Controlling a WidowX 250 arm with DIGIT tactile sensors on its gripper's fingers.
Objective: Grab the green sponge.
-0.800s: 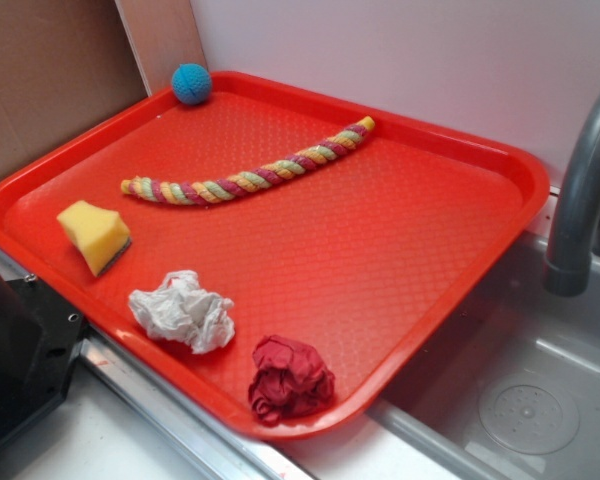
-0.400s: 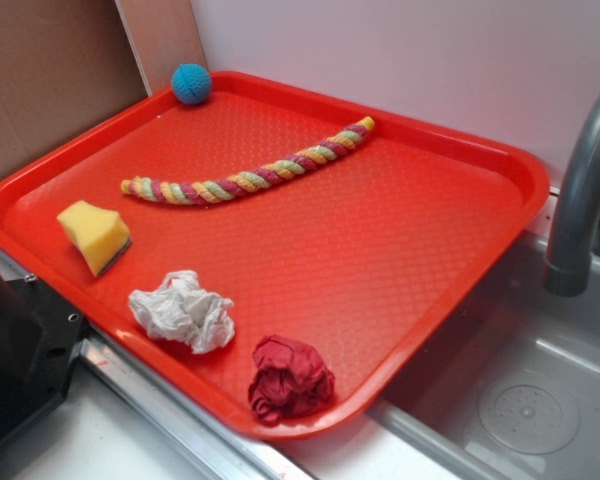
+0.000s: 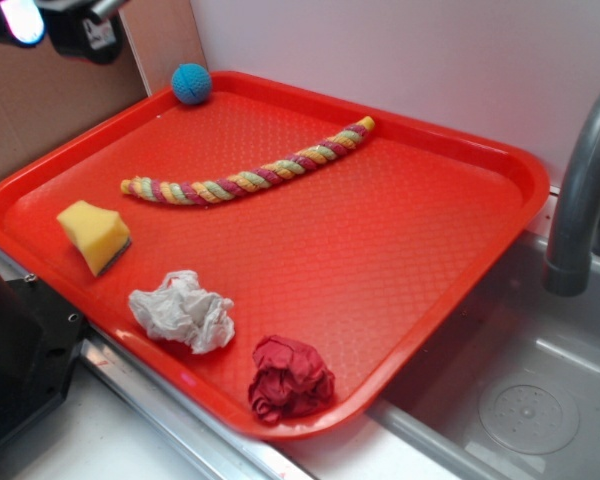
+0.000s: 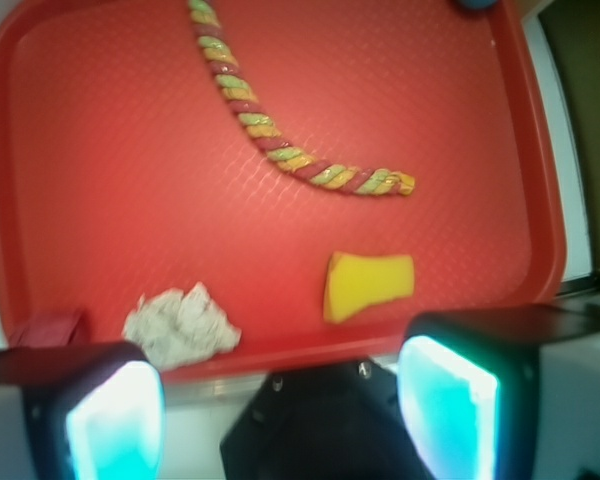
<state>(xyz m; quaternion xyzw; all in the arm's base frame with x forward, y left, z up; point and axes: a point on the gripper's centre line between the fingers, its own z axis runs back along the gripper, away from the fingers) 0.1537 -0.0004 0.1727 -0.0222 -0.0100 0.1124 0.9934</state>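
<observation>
The green sponge (image 3: 94, 234) is a yellow foam wedge with a thin dark layer on its lower face. It lies at the left of the red tray (image 3: 450, 150), near the front rim. The wrist view shows the green sponge (image 4: 368, 285) just inside the tray's near rim. My gripper (image 3: 55, 22) has come into the top left corner of the exterior view, high above the tray and well away from the sponge. In the wrist view the gripper (image 4: 280, 415) is open, its two glowing pads wide apart with nothing between them.
On the tray also lie a braided rope (image 3: 245, 165), a blue knitted ball (image 3: 191, 84), a crumpled white paper wad (image 3: 183, 311) and a crumpled dark red wad (image 3: 291, 378). A black box (image 3: 20, 350) sits at the front left. A sink and grey faucet (image 3: 580, 190) are on the right.
The gripper was out of the exterior view before and has now entered at the top left corner. Nothing on the tray has moved.
</observation>
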